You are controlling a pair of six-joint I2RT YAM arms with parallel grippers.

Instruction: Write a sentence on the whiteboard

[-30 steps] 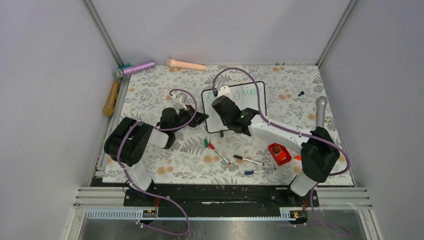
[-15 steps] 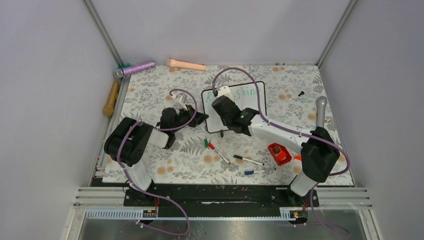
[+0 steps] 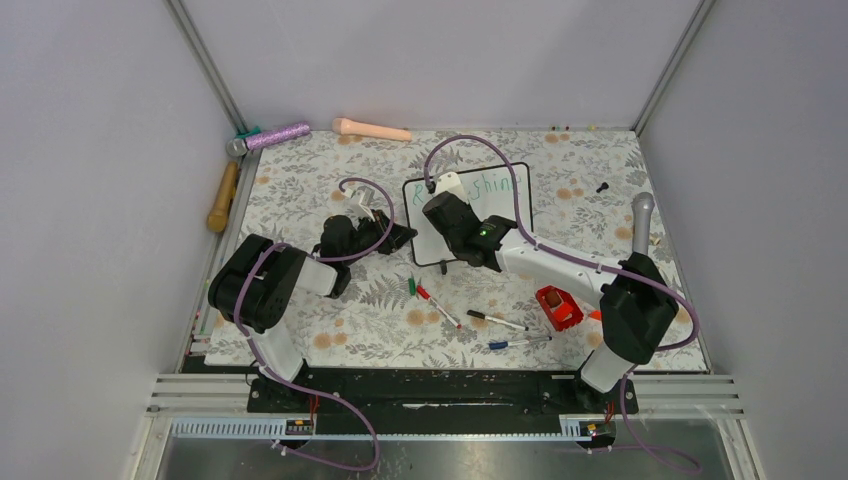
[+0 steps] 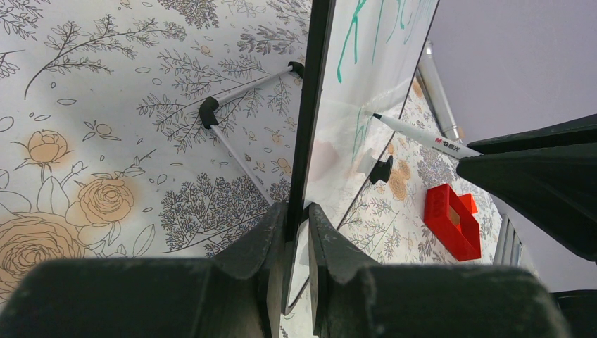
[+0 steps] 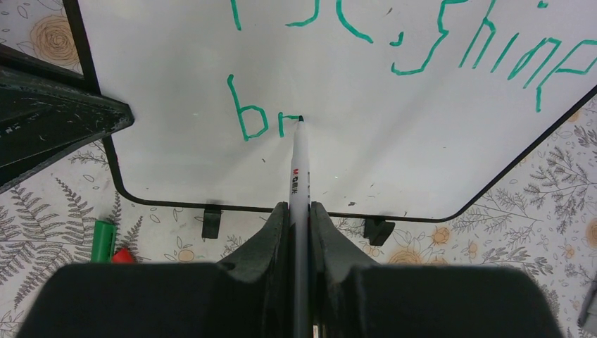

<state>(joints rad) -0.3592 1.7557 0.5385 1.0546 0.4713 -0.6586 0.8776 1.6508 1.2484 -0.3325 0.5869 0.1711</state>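
Whiteboard (image 3: 508, 208) sits mid-counter (image 3: 300, 190). Left gripper (image 4: 297, 218): jaws nearly closed, pinching the board's frame edge. Right gripper (image 5: 299, 211): jaws clamped tight on white pen (image 5: 298, 165), tip touching the board after the sentence's (image 5: 237, 107) green "br".

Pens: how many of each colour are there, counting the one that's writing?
Red-capped white marker pen: 1
Black-capped white marker pen: 1
Blue-capped marker pen: 1
White marker pen writing in green: 1
Total: 4
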